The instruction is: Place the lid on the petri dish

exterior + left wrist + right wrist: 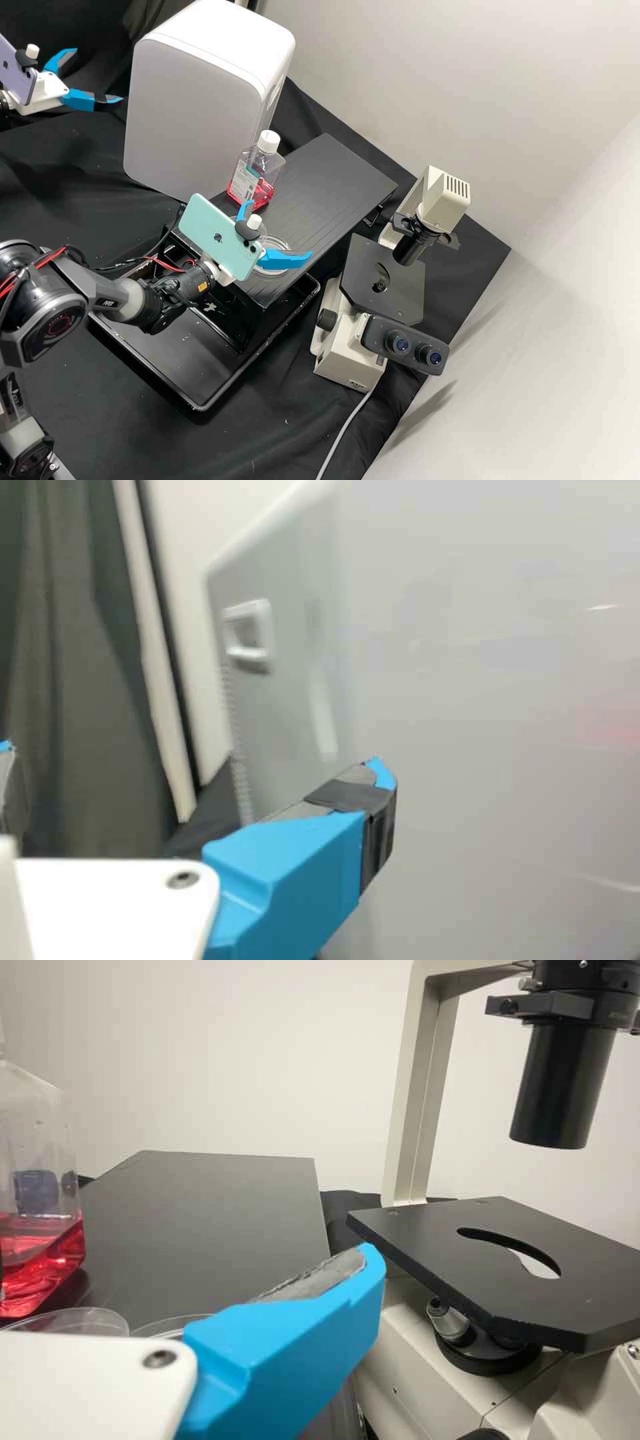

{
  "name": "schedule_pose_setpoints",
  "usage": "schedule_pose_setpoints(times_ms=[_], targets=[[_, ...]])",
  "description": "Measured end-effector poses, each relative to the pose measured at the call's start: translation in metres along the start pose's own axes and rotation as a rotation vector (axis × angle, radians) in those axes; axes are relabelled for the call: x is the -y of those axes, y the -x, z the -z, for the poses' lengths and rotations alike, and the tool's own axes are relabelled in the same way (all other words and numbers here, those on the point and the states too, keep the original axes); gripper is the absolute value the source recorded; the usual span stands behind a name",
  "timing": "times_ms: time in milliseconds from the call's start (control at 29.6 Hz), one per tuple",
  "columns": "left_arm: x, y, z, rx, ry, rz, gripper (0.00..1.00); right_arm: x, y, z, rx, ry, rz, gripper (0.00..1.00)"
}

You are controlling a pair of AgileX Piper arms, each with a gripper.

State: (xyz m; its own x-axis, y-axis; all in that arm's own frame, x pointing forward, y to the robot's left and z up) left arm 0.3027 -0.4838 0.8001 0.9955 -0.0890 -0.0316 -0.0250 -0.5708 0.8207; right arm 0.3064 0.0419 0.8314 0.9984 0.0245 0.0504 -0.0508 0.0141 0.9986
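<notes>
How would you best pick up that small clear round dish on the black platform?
Probably by its rim, pinching two opposite edges from straight above. The dish lies flat and very low on the platform, so its sides offer little to catch from the side, and the bottle stands nearby.

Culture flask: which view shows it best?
The high view: the flask stands whole, white cap to base, on the black platform beside the white box. The right wrist view cuts it off, giving part of its body and the pink liquid. The left wrist view faces the white box.
</notes>
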Motion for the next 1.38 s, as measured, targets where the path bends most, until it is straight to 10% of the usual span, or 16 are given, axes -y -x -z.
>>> schedule_pose_setpoints(times_ms=[236, 405, 709, 1384], targets=[[0.0152, 0.020, -0.032, 0.152, 0.107, -0.033, 1.00, 0.000, 0.000, 0.000, 0.000, 0.000, 0.000, 1.00], [0.0339, 0.034, -0.046, 0.255, 0.149, 0.046, 1.00, 0.000, 0.000, 0.000, 0.000, 0.000, 0.000, 1.00], [0.0423, 0.045, -0.058, 0.393, 0.162, 0.116, 1.00, 0.000, 0.000, 0.000, 0.000, 0.000, 0.000, 1.00], [0.0488, 0.018, -0.058, 0.418, 0.155, 0.113, 1.00, 0.000, 0.000, 0.000, 0.000, 0.000, 0.000, 1.00]])
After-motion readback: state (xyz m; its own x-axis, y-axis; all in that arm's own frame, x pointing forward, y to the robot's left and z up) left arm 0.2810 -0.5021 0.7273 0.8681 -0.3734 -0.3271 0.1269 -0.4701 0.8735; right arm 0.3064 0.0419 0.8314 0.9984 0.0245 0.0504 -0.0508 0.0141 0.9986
